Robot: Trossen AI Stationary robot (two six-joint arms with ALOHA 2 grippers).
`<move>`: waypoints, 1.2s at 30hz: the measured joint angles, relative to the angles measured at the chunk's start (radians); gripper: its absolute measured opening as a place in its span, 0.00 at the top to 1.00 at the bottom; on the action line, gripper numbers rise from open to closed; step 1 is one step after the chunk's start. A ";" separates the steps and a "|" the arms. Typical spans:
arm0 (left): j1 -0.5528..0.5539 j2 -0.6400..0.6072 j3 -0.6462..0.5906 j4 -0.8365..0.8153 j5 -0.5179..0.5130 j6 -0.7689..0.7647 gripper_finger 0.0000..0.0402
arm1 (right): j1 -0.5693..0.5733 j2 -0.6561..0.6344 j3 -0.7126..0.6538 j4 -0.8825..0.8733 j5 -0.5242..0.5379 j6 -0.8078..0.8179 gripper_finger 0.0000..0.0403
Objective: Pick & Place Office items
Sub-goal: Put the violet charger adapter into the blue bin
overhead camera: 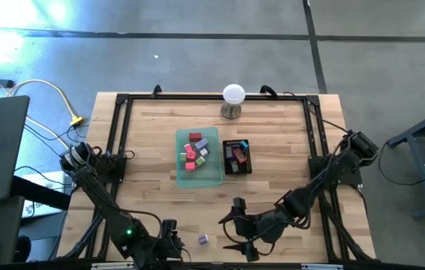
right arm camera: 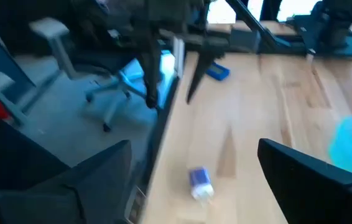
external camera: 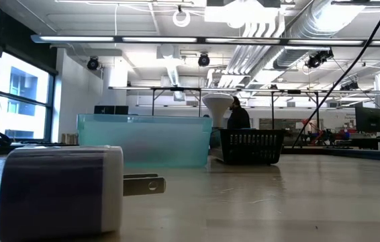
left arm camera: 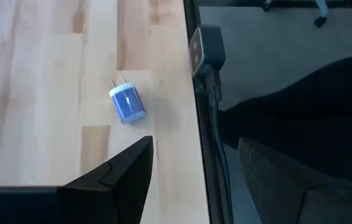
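Most of the office items are sitting sorted already — a cluster of pink, red and green pieces in the translucent green tray [overhead camera: 200, 177], and a darker handful in the black mesh tray [overhead camera: 237, 169] just beside it. One piece is lying alone near the front edge of the table [overhead camera: 152, 127]: a small blue-and-white plug adapter [overhead camera: 203, 239], on its side with its prongs showing in the low view, well apart from both trays.

The right gripper [overhead camera: 236, 225] is hovering just beside that adapter, fingers spread wide and gripping nothing. The left gripper [overhead camera: 169, 241] is waiting at the front edge on the adapter's other side, fingers parted and empty too.

So, judging from this layout, the job is looking nearly finished — the adapter is seemingly the last piece left to collect and carry to a tray. The white ball on its metal stand [overhead camera: 233, 100] is standing at the far side.
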 joint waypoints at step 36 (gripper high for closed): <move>0.002 0.000 -0.005 -0.045 0.041 -0.177 0.43 | -0.074 0.496 0.406 -0.330 -0.036 -0.137 0.16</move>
